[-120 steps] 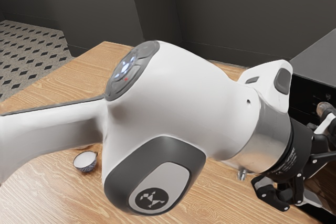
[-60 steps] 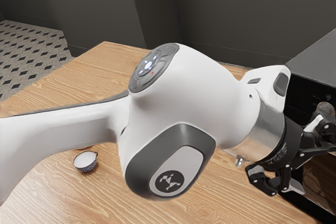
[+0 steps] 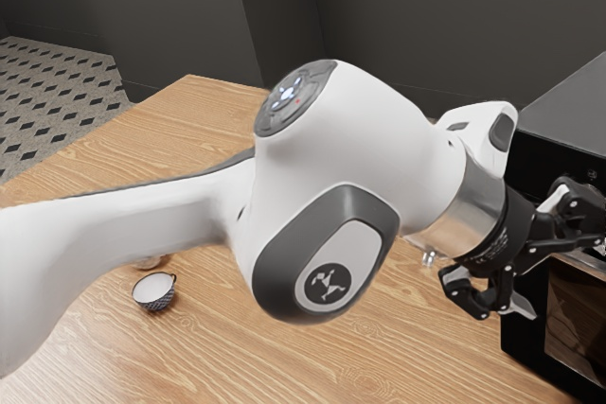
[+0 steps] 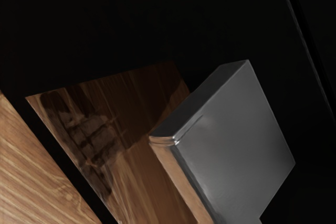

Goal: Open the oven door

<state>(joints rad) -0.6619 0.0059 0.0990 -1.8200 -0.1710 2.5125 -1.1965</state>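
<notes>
Exterior view: note white arm (image 3: 379, 139) coming in from the exterior view's left, passing over wooden table (image 3: 90, 361) and bending toward the exterior view's right. Find black gripper (image 3: 561, 270) at the end of it, close to the front of oven (image 3: 578, 106). Read fingers as spread apart, one high, one low. Cannot tell about contact with handle (image 4: 233, 150).

Locate oven door (image 3: 519, 324) at the exterior view's right, partly behind gripper, below black control panel (image 3: 542, 163). Make out dark frame, upright, around brown window (image 3: 574, 319), with wood grain mirrored in the glass.

Wrist view: see handle large and close ahead of gripper, grey and block-like, standing out from the black door face, overlapping part of window. Note warm wood tone along one narrow side of it. Pick out shadowy reflection (image 4: 89, 135) in the glass beside handle, and a thin straight seam in the black face well apart from window.

On table, well apart from oven: note small bowl (image 3: 155, 292), upright, pale inside, patterned blue outside. Glimpse another small item (image 3: 150, 262) just beside bowl, mostly hidden by arm; too little on show to name. Beyond table, record patterned floor (image 3: 57, 101) and dark wall (image 3: 161, 7).
</notes>
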